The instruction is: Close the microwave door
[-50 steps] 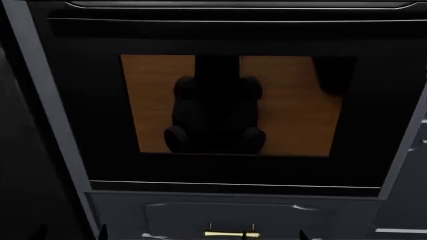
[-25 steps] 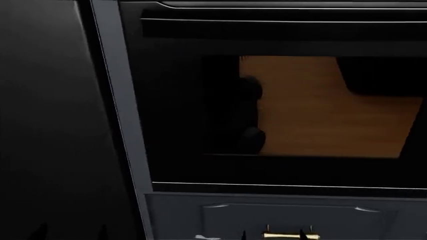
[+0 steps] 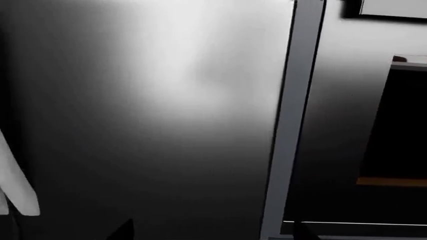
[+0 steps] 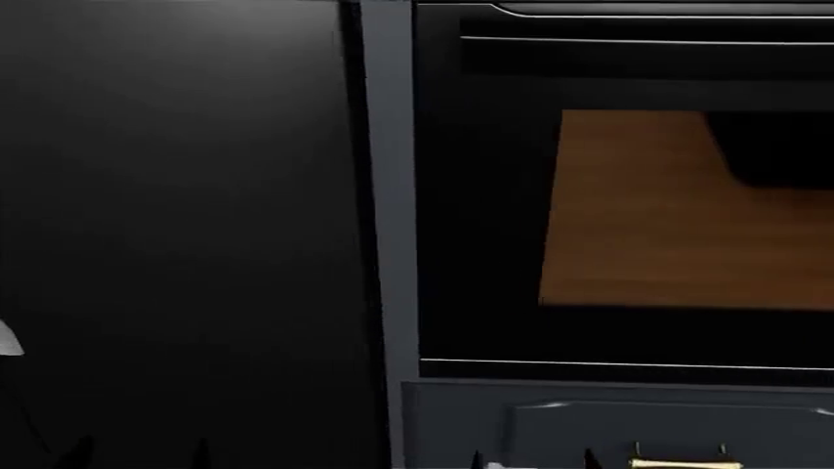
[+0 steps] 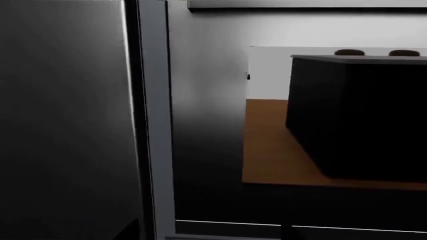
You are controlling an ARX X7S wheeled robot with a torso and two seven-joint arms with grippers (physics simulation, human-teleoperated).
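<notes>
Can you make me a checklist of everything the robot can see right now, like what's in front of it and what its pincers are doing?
Surface: nothing seen; no table or counter in view.
Job's things: no microwave door can be picked out; a dark glossy oven door with a window reflecting a wooden floor fills the head view's right.
Clutter: nothing seen.
Pincers: only dark fingertips poke up at the head view's bottom edge; open or shut cannot be told.
Cables: nothing seen.
Surroundings: a tall dark panel on the left, a grey vertical strip beside it, and a drawer with a gold handle under the oven.
</notes>
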